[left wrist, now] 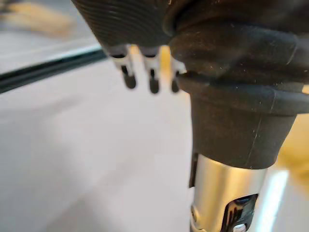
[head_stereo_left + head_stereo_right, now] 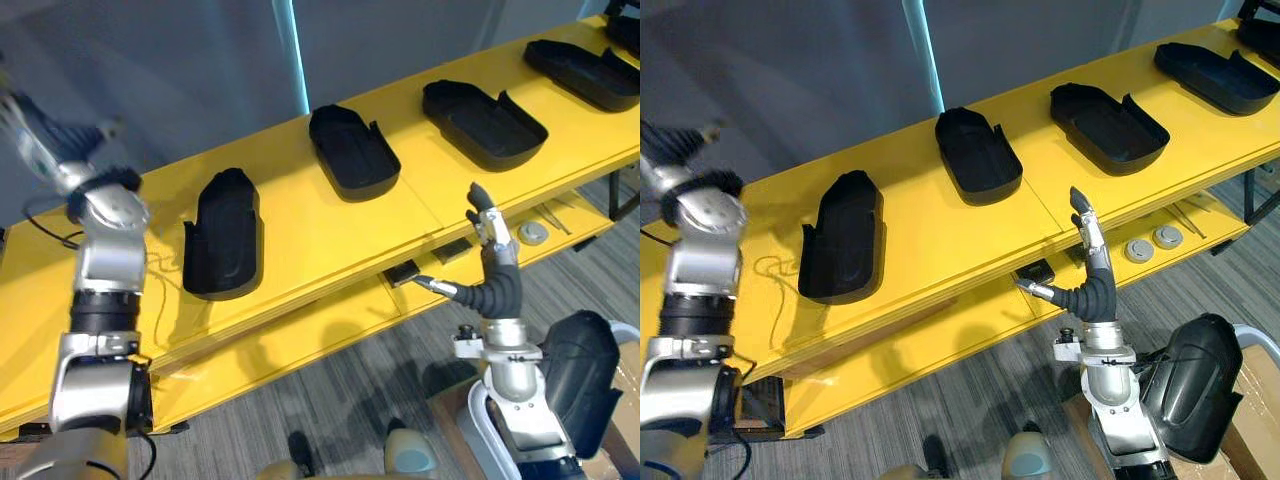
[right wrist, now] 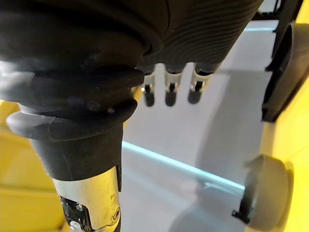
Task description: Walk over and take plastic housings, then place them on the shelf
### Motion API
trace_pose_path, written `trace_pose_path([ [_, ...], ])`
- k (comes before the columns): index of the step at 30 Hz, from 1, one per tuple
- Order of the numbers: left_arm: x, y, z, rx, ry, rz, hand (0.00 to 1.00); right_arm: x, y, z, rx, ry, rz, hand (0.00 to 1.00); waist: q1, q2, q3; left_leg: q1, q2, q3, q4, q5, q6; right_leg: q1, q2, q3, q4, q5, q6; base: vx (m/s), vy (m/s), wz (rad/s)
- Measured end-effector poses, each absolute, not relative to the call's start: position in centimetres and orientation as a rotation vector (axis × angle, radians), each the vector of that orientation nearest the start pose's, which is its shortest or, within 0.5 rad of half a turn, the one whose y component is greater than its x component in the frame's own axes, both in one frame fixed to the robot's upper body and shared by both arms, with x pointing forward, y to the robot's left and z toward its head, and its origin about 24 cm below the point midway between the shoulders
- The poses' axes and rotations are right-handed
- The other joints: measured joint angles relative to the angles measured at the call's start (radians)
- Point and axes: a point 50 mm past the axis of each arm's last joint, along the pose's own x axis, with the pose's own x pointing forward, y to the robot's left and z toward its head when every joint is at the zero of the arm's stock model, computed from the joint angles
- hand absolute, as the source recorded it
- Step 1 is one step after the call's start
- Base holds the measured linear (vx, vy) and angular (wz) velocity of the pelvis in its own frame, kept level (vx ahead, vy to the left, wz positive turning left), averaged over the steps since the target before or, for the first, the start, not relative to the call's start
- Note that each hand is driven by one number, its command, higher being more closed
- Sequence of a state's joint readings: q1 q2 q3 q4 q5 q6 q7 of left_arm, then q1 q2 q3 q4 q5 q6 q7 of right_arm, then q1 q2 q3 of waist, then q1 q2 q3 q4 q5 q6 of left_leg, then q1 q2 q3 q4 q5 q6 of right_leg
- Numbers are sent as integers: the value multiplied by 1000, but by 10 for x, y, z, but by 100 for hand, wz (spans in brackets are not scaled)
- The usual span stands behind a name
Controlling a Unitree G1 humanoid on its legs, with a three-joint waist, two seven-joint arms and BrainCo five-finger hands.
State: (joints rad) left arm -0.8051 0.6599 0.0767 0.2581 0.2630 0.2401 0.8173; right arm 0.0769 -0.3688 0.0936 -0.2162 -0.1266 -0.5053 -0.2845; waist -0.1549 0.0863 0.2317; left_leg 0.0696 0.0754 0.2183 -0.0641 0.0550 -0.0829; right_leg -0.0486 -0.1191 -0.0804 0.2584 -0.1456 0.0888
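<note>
Lying hollow side up, five black plastic housings (image 2: 352,152) are sitting in a row along the top board of the yellow shelf (image 2: 310,235), well apart from one another. The leftmost housing (image 2: 222,235) is resting between the board's front and back edges. The second is lying nearer the back edge. The other three housings are lying toward the shelf's right end. Neither hand is touching a housing.

The right hand (image 2: 490,235) is standing upright at the front edge of the top board, level with the gap between the second and third housings. Its fingers (image 3: 166,89) are pointing straight and spread slightly, holding nothing, and the thumb is reaching sideways over the lower board.

The left hand (image 1: 152,72) is being held up toward the shelf's left end, well apart from the housings. Its fingers (image 1: 128,77) are pointing upward, gripping nothing.

On the lower board, two round grey discs (image 2: 1137,250) are lying side by side near the front edge, and a small black block (image 2: 402,272) is sitting just under the top board. A thin cord (image 2: 770,270) is lying looped on the top board beside the leftmost housing. Grey carpet (image 2: 350,400) is covering the floor before the shelf.
</note>
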Motion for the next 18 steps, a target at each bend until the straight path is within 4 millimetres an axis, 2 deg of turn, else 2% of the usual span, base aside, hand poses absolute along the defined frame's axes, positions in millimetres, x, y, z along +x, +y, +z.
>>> trace_pose_path([
  [4, 314, 284, 297, 527, -764, 1113, 0, 215, -181, 117, -333, -640, -39, 0, 2, 26, -18, -1, -4, 6, -9, -3, 4, 6, -1, 1, -33, 17, 6, 0, 0, 0],
  [6, 312, 282, 298, 470, -793, 1089, 0, 214, -182, 115, -325, -629, -40, 0, 1, 29, -22, 0, -4, 6, -9, -3, 4, 16, 1, 0, -46, 28, 7, 0, 0, 0],
  [8, 299, 280, 293, 351, -856, 1054, 0, 214, -181, 114, -324, -624, -31, 0, -5, 29, -29, 0, -6, 6, -12, -3, 4, 17, 0, 0, -48, 29, 8, 0, 0, 0],
  [10, 283, 278, 277, 229, -885, 1014, 0, 213, -179, 112, -316, -612, -17, 0, -3, 30, -41, -1, -6, 2, -13, -3, 4, 20, -1, -2, -52, 29, 9, 37, -1, 8],
  [12, 263, 271, 238, 89, -845, 952, 0, 209, -176, 106, -297, -577, -6, 0, 3, 29, -70, 2, -5, -27, -13, -3, 4, 53, -2, -35, -75, 29, 9, 52, -19, 34],
  [13, 256, 268, 227, 54, -829, 929, 0, 208, -175, 104, -284, -565, -2, 0, 11, 28, -78, 2, -4, -37, -13, -3, 4, 58, -1, -43, -78, 29, 9, 51, -27, 47],
  [14, 240, 261, 206, -11, -792, 881, 0, 208, -171, 103, -238, -544, 13, 0, 18, 21, -86, 2, -3, -54, -13, -3, 4, 75, -1, -61, -88, 29, 9, 40, -17, 37],
  [15, 224, 253, 188, -72, -755, 842, 0, 208, -168, 101, -199, -526, 22, 0, 38, 14, -91, 3, -2, -68, -12, -3, 4, 88, -2, -76, -99, 29, 9, 26, -14, 40],
  [16, 215, 249, 180, -87, -739, 826, 0, 208, -166, 101, -188, -517, 30, 0, 44, 9, -93, 1, -2, -76, -11, -3, 4, 95, -2, -87, -103, 29, 9, 3, -5, 36],
  [18, 184, 241, 157, -159, -682, 752, 0, 204, -161, 96, -147, -475, 36, 0, 87, -5, -102, 0, -4, -110, -7, -3, 4, 123, -4, -122, -120, 29, 9, -17, -6, 41],
])
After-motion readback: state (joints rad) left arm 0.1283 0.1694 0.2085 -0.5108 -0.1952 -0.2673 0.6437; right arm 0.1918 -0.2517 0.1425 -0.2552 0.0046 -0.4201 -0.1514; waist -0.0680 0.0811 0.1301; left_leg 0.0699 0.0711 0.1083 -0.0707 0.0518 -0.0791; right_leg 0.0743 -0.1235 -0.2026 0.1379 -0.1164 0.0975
